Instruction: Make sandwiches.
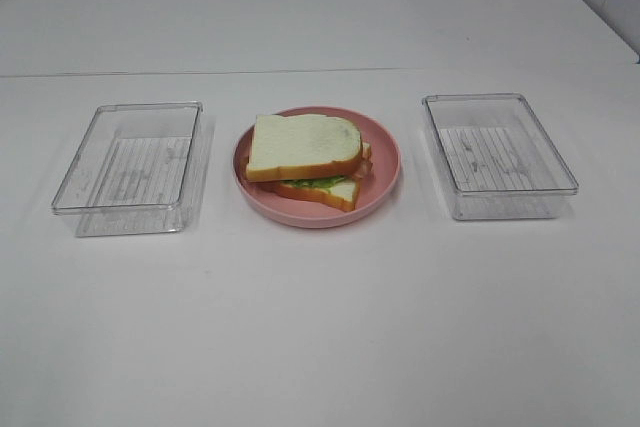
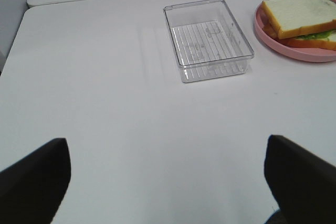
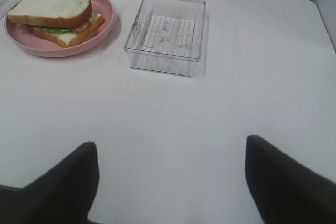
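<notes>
Bare worktop point(image 1: 320, 347) lies nearest. Both tools, left tool point(image 2: 168, 182) and right tool point(image 3: 170, 179), stand open, the left wide and the right partly, and hold nothing, well back from the sandwich point(image 1: 305, 159). It sits stacked on the pink plate point(image 1: 385, 162), between two clear trays, ahead of both tools; neither arm looks clearly nearer. The stack looks finished.

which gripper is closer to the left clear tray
Left. The left gripper faces the left clear tray directly; the right gripper sits to the right of the pink plate.

Pink plate point(image 1: 385, 162) sits between two clear trays point(image 1: 128, 162) point(image 1: 498, 152).
</notes>
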Motion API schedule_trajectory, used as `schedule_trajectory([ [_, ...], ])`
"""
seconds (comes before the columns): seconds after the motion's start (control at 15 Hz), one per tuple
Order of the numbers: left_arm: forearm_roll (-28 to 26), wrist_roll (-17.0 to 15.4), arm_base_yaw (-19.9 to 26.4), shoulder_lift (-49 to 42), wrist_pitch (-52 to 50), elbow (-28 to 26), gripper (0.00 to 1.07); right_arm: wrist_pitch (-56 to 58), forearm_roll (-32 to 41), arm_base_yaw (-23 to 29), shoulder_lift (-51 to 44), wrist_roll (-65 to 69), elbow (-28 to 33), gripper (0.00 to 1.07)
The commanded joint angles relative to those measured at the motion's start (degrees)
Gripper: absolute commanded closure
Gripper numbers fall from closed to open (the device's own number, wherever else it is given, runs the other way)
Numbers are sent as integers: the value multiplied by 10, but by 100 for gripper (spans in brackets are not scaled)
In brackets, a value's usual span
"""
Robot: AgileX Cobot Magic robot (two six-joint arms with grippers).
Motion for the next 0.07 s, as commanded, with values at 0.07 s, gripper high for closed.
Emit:
schedule_trajectory([
  [0.07, 1, -2, 2, -14, -5, 1, 12, -2, 1, -4, -7, -2, 2, 34],
])
